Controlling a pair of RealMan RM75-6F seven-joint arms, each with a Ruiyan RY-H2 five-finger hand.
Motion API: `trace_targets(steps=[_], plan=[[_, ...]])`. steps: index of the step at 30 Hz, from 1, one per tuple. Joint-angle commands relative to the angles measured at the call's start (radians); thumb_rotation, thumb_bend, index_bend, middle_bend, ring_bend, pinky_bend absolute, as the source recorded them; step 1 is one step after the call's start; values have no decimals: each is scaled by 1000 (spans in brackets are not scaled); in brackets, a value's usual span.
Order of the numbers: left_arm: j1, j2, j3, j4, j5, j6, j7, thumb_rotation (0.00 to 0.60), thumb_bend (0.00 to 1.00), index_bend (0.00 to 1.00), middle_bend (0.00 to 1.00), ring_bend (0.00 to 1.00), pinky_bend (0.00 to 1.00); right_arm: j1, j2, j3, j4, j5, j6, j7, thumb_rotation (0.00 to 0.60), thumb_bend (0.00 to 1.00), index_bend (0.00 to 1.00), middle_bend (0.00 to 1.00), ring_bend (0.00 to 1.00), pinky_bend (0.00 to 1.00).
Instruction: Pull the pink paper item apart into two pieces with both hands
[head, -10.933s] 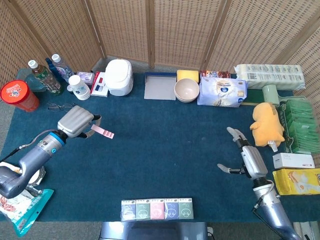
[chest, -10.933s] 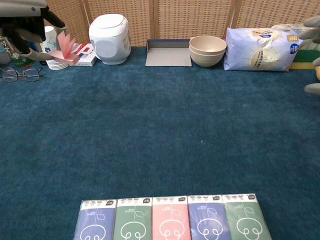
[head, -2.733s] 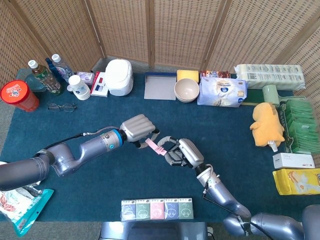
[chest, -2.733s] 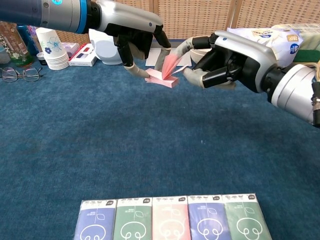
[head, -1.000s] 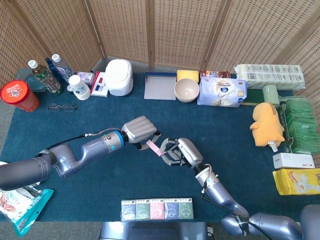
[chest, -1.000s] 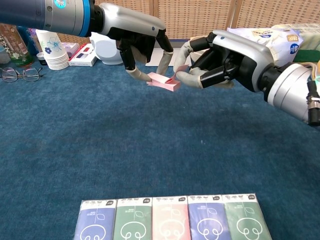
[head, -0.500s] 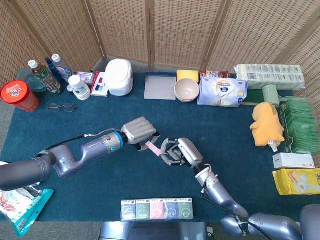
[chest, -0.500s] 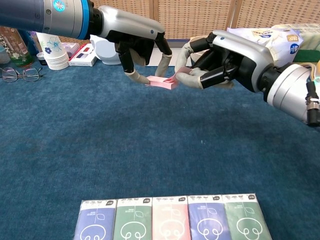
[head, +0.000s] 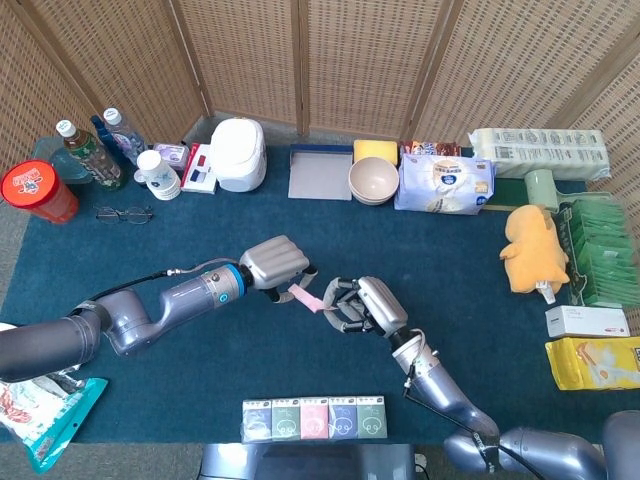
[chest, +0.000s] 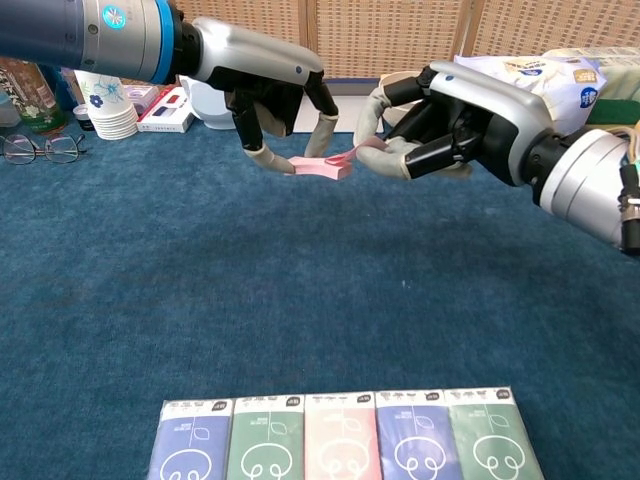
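A small pink paper pad (chest: 318, 166) hangs in the air over the middle of the blue cloth, seen in the head view as a pink strip (head: 304, 297). My left hand (chest: 262, 85) comes in from the left and pinches the pad's left side between thumb and finger. My right hand (chest: 455, 112) comes in from the right and pinches a top pink sheet (chest: 352, 153) that bends up from the pad's right edge. In the head view the left hand (head: 271, 262) and right hand (head: 358, 304) almost meet over the pad.
A row of several coloured tissue packs (chest: 340, 436) lies at the near edge. Along the back stand a white cooker (head: 238, 153), bowls (head: 373, 180), a grey tray (head: 319, 172), a wipes pack (head: 444, 184), cups (head: 158, 176), bottles (head: 88, 152). Glasses (head: 124, 213) lie left; a yellow plush (head: 534, 246) right.
The left hand has drawn slightly left with the pad, while the right hand keeps its hold; a pink sheet now stretches between them, peeling up from the pad's right edge.
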Motion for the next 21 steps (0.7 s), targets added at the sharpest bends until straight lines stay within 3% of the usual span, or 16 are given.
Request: trace_targets(steps=[1,21], plan=[[4,1,3,3,-2,1,-1,600,388,670,1000,1000,1000,-1,1,-1,0,-1,1,0,600,418,695,1000,1000,1000],[102,53,46,32,-16,63,-40,600,388,673,1000,1000,1000,-28,49,-17,5,7,3,-3,600,418,694,1000,1000,1000]])
